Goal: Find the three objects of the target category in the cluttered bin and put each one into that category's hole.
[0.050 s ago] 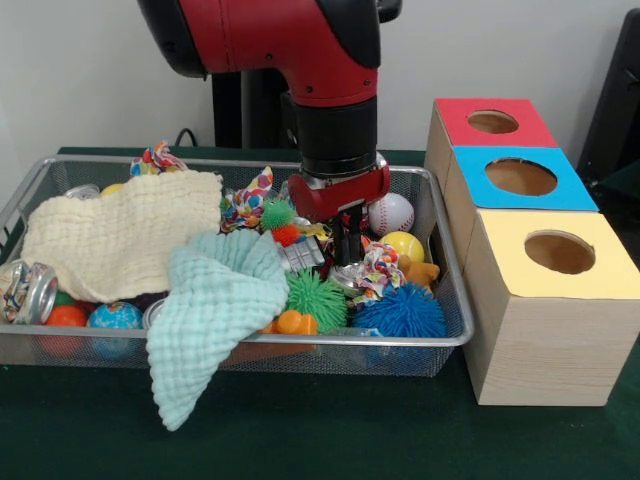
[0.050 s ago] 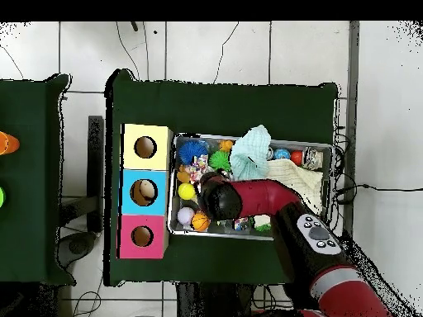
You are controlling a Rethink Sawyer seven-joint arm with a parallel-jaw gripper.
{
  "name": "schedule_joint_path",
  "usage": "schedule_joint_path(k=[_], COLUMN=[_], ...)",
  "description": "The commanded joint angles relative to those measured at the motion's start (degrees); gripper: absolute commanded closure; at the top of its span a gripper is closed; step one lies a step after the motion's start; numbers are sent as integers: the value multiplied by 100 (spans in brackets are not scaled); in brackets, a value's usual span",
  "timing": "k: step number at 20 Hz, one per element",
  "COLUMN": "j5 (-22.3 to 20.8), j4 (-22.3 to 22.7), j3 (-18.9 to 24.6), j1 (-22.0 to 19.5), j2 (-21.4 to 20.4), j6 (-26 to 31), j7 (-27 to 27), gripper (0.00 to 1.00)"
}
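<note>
arm: red and black arm comes down into the wire bin (image 1: 440, 345), gripper (image 1: 347, 262) lowered among the clutter toward the bin's right part in the front view.
gripper: dark fingers (image 1: 347, 240) go down between a crushed silver can (image 1: 300, 256) and a coloured rope toy (image 1: 378, 270); tips are buried in the pile, cannot tell how far apart they stand or whether they hold anything.
bin, box end: white baseball (image 1: 391, 213) by the far rim, yellow ball (image 1: 405, 246) just in front of it, blue spiky ball (image 1: 401, 312) at the near rim, green spiky ball (image 1: 316, 299) beside it.
bin, middle: mint cloth (image 1: 215, 310) draped over the near rim and hanging onto the green table (image 1: 320, 440).
bin, other end: cream cloth (image 1: 120, 240) lying over the clutter; a can (image 1: 30, 290) at that end's edge, a globe ball (image 1: 115, 316) at the near rim.
sorting box: wooden box (image 1: 540, 340) stands just beside the bin's right end, three holes on top: red panel (image 1: 492, 122) farthest, blue panel (image 1: 520, 177) in the middle, yellow panel (image 1: 558, 252) nearest.
overhead: something pale shows inside the blue hole (image 2: 144, 192); yellow hole (image 2: 145, 148) and red hole (image 2: 142, 236) look dark.
</note>
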Motion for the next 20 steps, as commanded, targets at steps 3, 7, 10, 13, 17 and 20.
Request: schedule_joint_path(k=[3, 7, 10, 13, 17, 20], j5=[118, 98, 82, 124, 244, 341], j4=[-210, -104, -79, -75, -128, -97], j3=[650, 720, 815, 882, 755, 736], j1=[-211, -272, -310, -361, -335, -359], j2=[140, 150, 121, 165, 36, -55], j6=[-304, -507, -331, -224, -211, -336], j7=[612, 723, 582, 561, 803, 966], gripper=[100, 0, 0, 0, 0, 0])
